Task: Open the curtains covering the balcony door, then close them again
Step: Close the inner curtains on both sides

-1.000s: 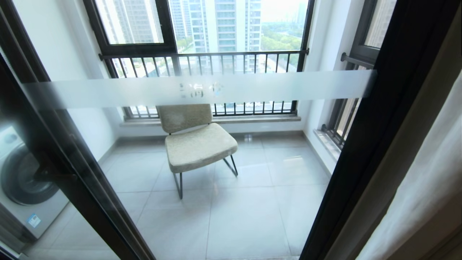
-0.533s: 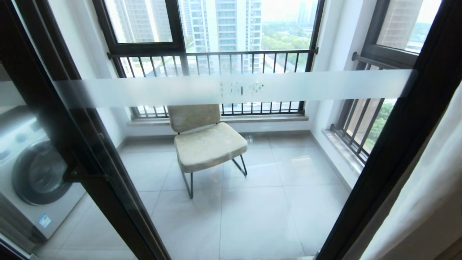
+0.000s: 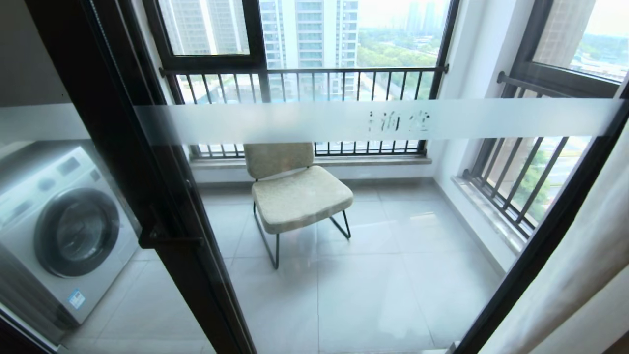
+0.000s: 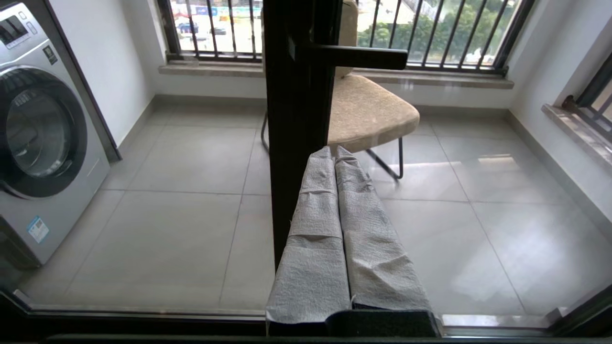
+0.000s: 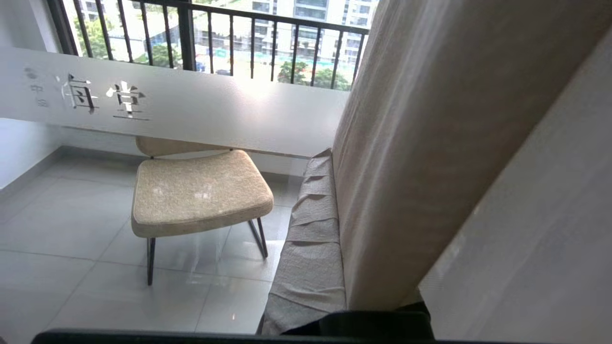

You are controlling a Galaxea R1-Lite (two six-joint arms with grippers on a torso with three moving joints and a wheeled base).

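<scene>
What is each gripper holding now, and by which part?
The right gripper appears shut on the beige curtain, at its free edge. The left gripper is shut and holds nothing.

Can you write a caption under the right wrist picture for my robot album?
The right tool, shut, rests against the beige curtain beside the balcony door.

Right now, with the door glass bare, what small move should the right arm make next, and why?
Probably draw the right gripper leftward across the balcony door: its glass is uncovered, the curtains hang bunched at the right, and the gripper seems shut on their edge. The left gripper sits idle, shut.
</scene>
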